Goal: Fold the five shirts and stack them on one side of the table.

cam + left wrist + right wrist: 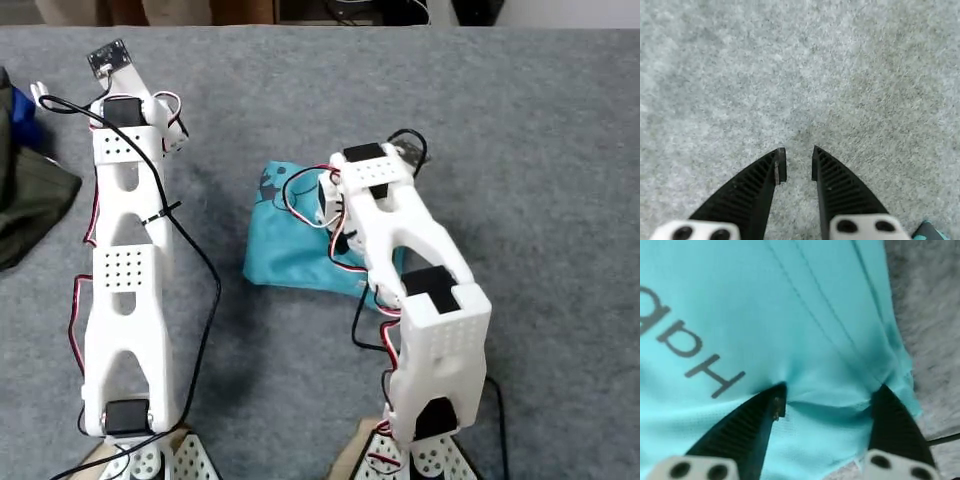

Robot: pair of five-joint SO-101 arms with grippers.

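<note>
Near the centre of the grey counter [540,140], a teal shirt [285,250] lies beneath the right end effector [829,401], whose fingers stand wide apart and press into the cloth. Toward 10 o'clock, the left end effector [799,164] hangs over grey counter surface, its fingers narrowly apart. Dark clothes [25,195] lie at the 9 o'clock edge.

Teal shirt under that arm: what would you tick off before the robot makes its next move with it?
1. Right gripper on the teal shirt: ok, both tips press into the cloth.
2. Jaws open for a pinch: ok, cloth bunches between them.
3. Left gripper free: ok, nearly shut above bare table.
4. Shirt neatly folded: cannot tell, the arm covers part.
5. Dark clothes clear of the shirt: ok, at the table's edge.
</note>
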